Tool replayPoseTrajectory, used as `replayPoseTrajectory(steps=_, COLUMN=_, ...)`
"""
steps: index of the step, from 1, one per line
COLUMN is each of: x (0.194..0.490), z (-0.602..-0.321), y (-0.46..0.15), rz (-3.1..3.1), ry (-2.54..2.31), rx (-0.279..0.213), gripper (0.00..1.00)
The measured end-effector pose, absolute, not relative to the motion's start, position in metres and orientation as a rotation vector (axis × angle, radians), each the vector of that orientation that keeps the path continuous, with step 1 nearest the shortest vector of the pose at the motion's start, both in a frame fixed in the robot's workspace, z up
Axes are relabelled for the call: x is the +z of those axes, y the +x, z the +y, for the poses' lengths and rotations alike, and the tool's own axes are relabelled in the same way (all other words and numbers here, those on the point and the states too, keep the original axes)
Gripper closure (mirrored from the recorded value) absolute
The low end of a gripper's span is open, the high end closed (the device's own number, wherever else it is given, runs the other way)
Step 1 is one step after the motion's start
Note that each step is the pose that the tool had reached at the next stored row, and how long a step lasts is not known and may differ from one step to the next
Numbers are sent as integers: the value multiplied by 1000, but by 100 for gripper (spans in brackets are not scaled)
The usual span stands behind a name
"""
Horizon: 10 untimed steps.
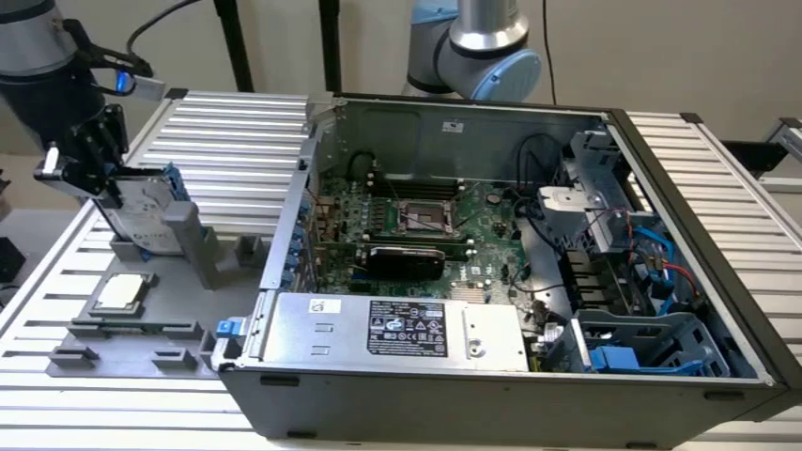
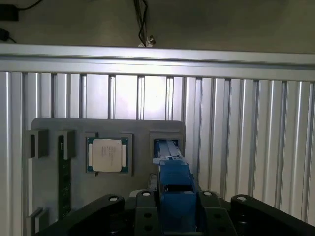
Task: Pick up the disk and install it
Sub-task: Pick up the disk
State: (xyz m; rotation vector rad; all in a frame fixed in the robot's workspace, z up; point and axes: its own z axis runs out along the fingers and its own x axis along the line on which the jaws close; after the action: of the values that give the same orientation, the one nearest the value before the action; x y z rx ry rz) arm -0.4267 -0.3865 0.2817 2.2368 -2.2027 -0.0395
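Blue rails frame the silver-grey disk [image 1: 148,211], which stands on edge at the upper left of the exterior view. Its lower end is at the slot of a grey stand [image 1: 188,240]; whether it sits in the slot or hangs just clear of it cannot be told. The gripper [image 1: 111,188] is closed on the disk's upper edge, and in the wrist view its black fingers [image 2: 147,216] press the blue rail from both sides.

The stand rises from a grey tray [image 1: 119,362] on a ribbed aluminium table [image 1: 239,132]. A square chip [image 1: 119,291] lies flat in a pocket of the tray, just below the stand in the frame. Bare table stretches behind the disk toward the top of the frame.

On the exterior view's right, the tray's edge comes close to the wall of an open computer case [image 1: 501,404]. Inside the case, a power supply [image 1: 389,329] runs along the near wall and the motherboard [image 1: 414,216] fills the centre. A blue cage [image 1: 640,352] sits in the lower right corner, well apart from the disk.
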Motion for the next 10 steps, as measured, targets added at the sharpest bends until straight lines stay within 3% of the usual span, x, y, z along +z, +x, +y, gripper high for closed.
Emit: replayPoseTrajectory(steps=10, x=282, z=-389, y=-427, rz=-2204, ry=2235, rx=-39, gripper=100)
